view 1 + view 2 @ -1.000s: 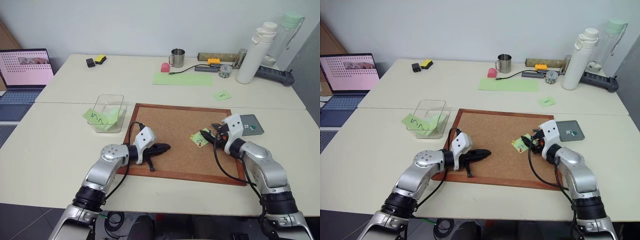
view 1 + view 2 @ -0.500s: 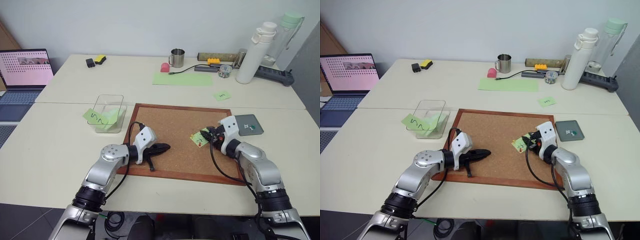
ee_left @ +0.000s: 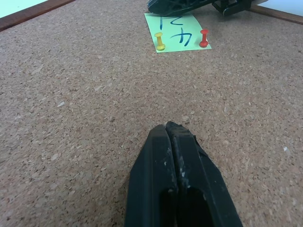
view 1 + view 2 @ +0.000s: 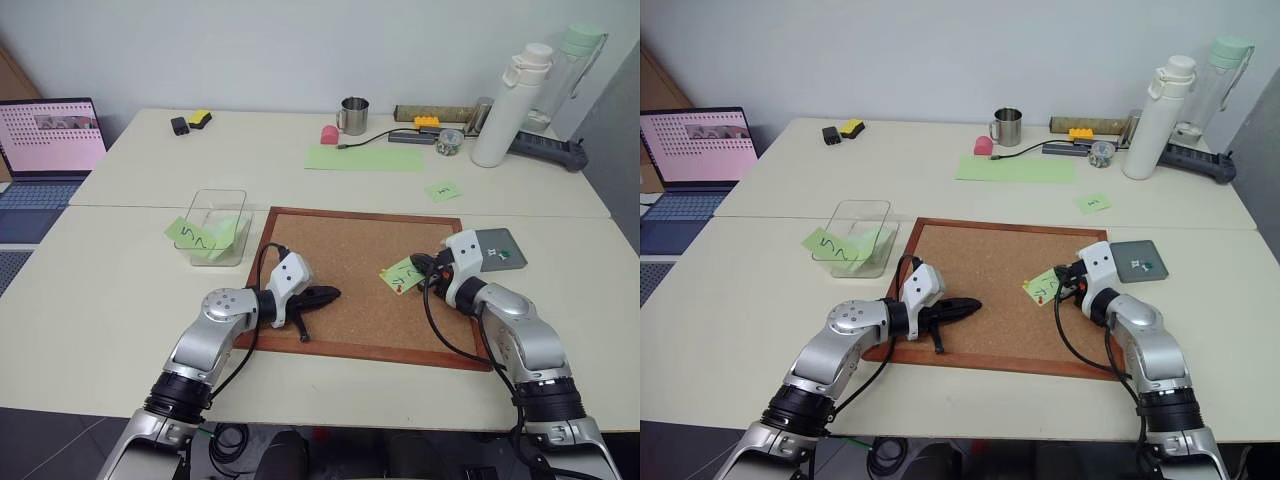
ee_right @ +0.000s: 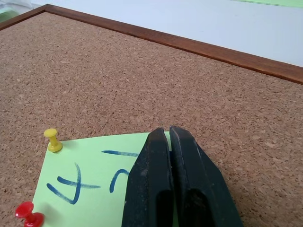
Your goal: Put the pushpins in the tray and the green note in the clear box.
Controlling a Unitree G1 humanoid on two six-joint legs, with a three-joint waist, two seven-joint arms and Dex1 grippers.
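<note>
Two pushpins, red point(image 5: 29, 216) and yellow point(image 5: 53, 140), still pin the green note point(image 5: 92, 182) to the corkboard point(image 4: 340, 262). Only partly finished: tray point(image 4: 500, 248) and clear box point(image 4: 216, 222) await them. Right claw point(image 5: 173, 142) closed over the note's edge; left claw point(image 3: 171, 137) closed, empty, mid-board.

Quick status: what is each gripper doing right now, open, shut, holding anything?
Left gripper: shut, empty, over bare corkboard.
Right gripper: shut at the edge of the green note; whether it pinches the paper cannot be told.
</note>
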